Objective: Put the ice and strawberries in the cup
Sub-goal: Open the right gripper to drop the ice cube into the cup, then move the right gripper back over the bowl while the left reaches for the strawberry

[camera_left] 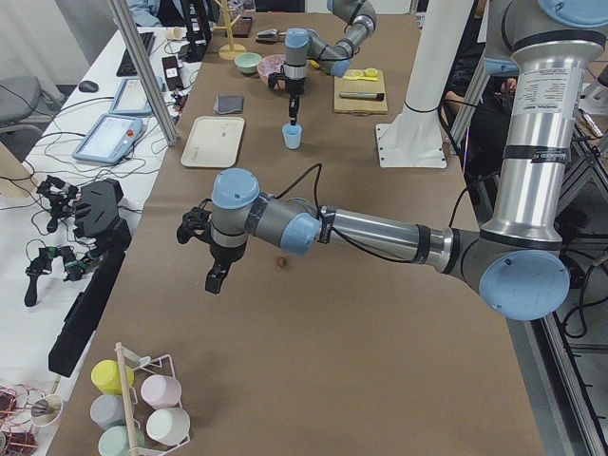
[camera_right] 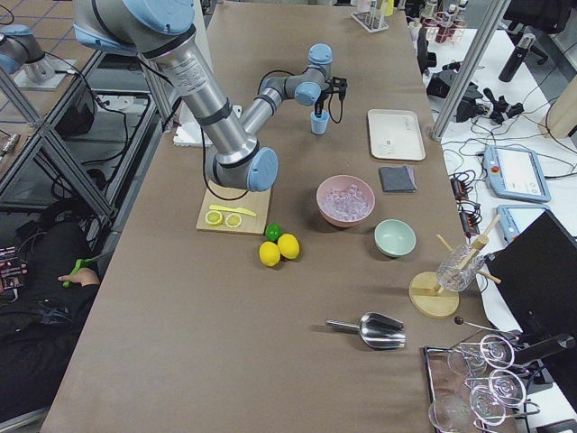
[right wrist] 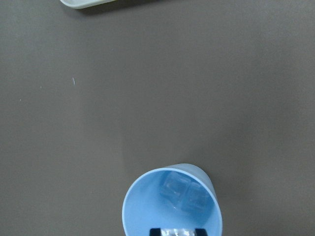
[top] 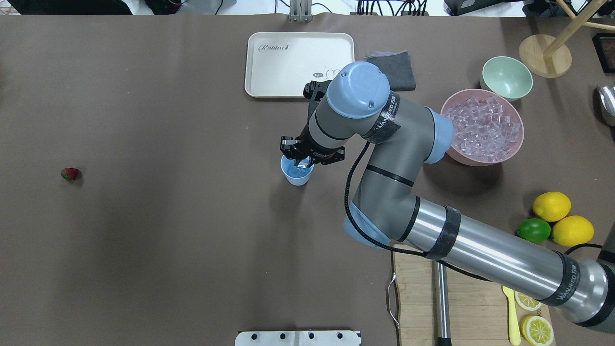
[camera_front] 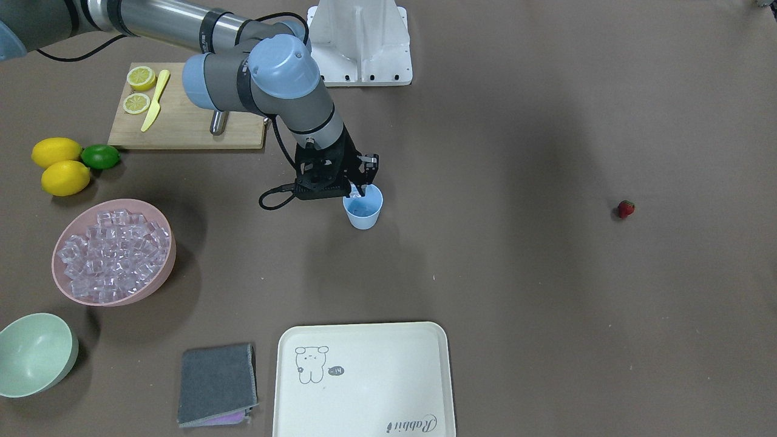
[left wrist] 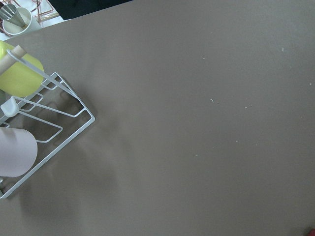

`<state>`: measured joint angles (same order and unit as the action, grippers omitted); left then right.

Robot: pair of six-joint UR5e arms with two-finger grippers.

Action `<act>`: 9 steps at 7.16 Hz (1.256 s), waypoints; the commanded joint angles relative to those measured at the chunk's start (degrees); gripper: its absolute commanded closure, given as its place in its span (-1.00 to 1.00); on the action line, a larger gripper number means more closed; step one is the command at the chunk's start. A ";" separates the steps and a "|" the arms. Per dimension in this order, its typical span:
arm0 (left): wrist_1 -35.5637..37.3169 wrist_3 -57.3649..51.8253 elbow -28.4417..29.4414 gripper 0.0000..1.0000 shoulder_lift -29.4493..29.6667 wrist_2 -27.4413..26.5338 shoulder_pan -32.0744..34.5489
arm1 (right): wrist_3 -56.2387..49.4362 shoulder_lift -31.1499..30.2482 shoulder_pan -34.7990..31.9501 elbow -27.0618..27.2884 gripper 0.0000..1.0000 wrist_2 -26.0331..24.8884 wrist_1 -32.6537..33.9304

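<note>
Right pincer [right wrist: 177, 231]: pinching 1 ice cube [right wrist: 178, 229] above cup [right wrist: 132, 209].
Cup: 2 cubes [right wrist: 186, 194] inside.
Remaining: strawberry [camera_front: 626, 209], well in from tabletop's [camera_front: 516, 285] edges.

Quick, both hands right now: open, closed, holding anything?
Left hand: holding nothing; open or closed, cannot tell; it shows only in the side view.
Right hand: closed on an ice cube, over the cup.

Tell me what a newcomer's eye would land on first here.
The right gripper hangs over the blue cup mid-table, pinching an ice cube, with two cubes already inside. A pink bowl heaped with ice sits to one side, and a lone strawberry lies far off on the other.
</note>
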<state>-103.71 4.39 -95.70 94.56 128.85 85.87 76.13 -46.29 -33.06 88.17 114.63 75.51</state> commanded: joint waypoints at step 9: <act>-10.07 9.24 -0.55 -0.96 -0.95 0.96 -5.76 | -5.98 -17.31 -12.02 18.76 -0.98 8.24 3.86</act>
<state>-109.25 7.38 -97.56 94.51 129.50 83.33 72.47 -59.11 -43.06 103.29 121.49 79.46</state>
